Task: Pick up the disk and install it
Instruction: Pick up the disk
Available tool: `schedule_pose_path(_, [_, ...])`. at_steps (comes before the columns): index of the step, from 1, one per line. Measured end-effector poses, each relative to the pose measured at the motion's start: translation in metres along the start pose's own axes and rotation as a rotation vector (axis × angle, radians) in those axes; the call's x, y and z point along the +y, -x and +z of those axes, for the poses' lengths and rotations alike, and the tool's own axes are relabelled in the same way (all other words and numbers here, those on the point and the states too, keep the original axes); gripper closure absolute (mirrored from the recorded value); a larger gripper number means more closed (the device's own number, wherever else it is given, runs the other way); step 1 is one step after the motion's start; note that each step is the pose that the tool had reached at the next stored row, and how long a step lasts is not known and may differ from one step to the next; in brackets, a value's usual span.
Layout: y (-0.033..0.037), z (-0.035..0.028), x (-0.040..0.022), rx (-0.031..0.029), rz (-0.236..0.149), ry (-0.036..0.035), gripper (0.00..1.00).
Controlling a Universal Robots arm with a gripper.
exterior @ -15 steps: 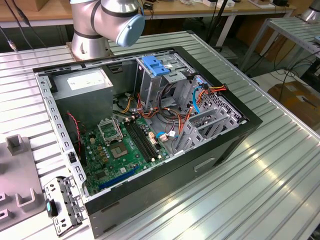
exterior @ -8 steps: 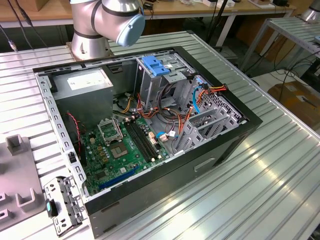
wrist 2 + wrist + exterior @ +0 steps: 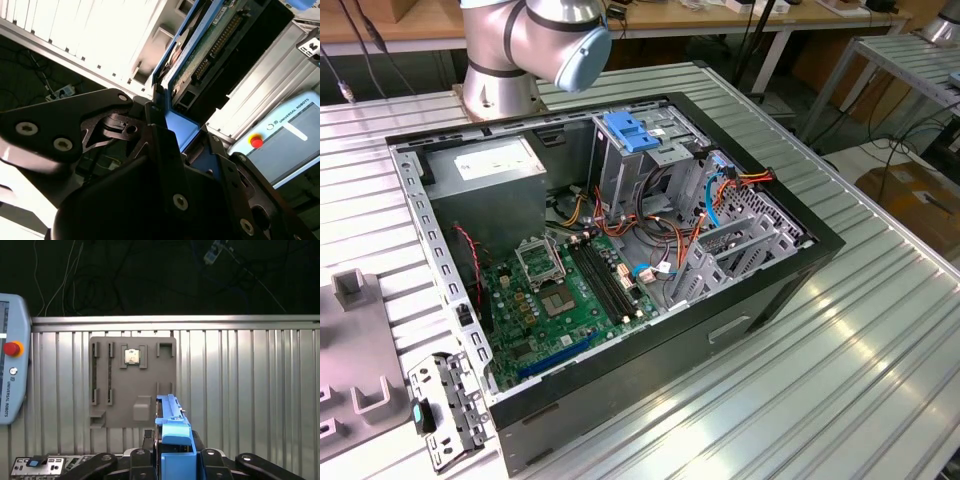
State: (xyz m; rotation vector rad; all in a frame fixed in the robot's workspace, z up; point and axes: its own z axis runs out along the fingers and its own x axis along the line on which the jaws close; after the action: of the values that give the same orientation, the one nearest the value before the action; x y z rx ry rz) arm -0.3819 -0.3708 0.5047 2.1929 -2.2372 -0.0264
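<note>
Disk held edge-on, off the table.
My gripper clamps its blue side rails: stiff, dense, circuit board bare (fragile, I judge). Rails are the safest hold.

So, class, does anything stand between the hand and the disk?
Nothing visible does. In the first wrist view the hand is shut on the disk, gripping it directly.
</note>
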Motion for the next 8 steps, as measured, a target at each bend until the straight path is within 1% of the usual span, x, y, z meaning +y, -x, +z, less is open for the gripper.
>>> schedule_pose_path(7, [-0.0035,0.0002,-0.0176,0.0,0.0,0.0001,0.63])
schedule_pose_path(8, [-0.0038,0.0002,-0.0211,0.0,0.0,0.0001,0.63])
